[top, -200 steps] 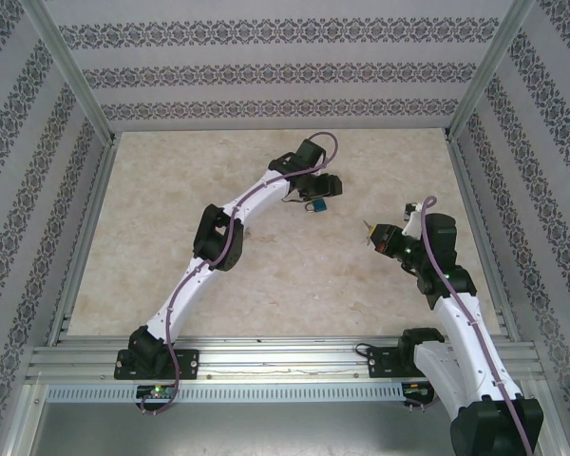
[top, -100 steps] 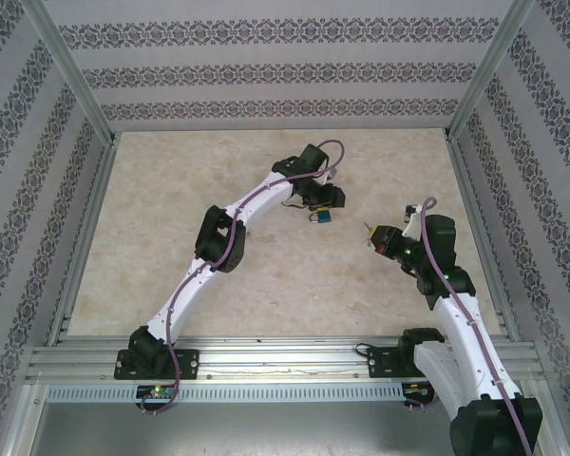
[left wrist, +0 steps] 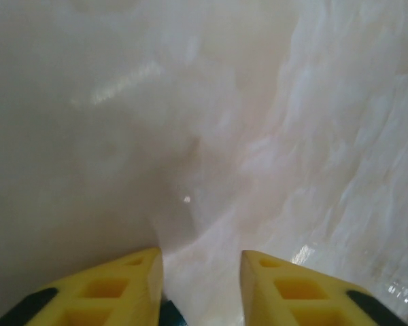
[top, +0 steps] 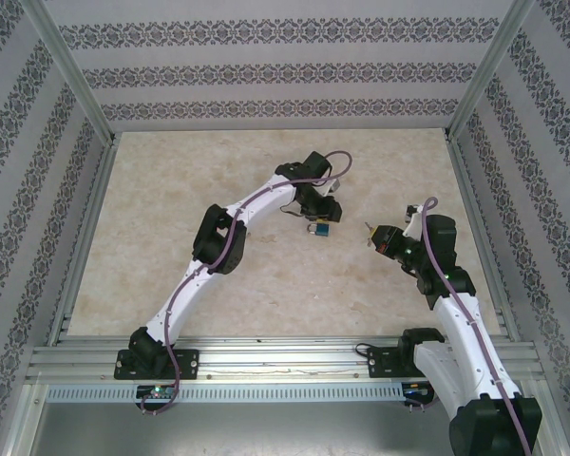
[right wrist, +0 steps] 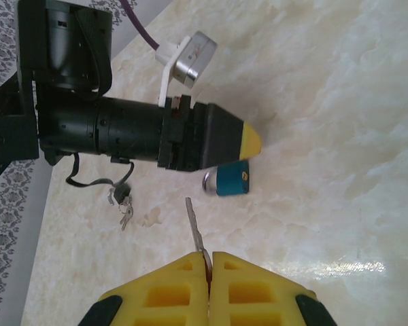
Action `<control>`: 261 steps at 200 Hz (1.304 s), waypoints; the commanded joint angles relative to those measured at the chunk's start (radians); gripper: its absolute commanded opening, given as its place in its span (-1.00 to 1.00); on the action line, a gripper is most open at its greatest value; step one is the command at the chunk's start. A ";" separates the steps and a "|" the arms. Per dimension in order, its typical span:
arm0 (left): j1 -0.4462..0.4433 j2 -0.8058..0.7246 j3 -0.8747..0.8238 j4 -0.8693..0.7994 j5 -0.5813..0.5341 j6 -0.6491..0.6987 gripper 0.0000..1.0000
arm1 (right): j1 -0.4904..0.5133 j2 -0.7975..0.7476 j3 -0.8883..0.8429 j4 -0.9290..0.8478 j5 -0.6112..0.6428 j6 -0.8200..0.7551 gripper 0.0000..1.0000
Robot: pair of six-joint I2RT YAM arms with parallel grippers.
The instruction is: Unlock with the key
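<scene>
Mid-table, lock [right wrist: 231,180] lies at left gripper [left wrist: 200,272] tips; fingers narrow, can't tell if gripped. Right gripper [right wrist: 209,263] pinches key [right wrist: 195,227]. I'd clamp lock firmly first, then bring key in straight.

Overhead looks down; wrist views close, tabletop [top: 171,190] shared.

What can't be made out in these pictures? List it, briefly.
- Padlock keyhole: right wrist view, too small.
- Whether the left gripper grips the padlock: left wrist view, bottom edge cuts it off.
- Key teeth: right wrist view, edge-on, base inside the right gripper.
</scene>
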 commanded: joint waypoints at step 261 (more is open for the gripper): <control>-0.064 -0.131 -0.096 -0.161 -0.056 0.046 -0.35 | -0.033 -0.018 -0.046 0.036 -0.002 0.022 -1.00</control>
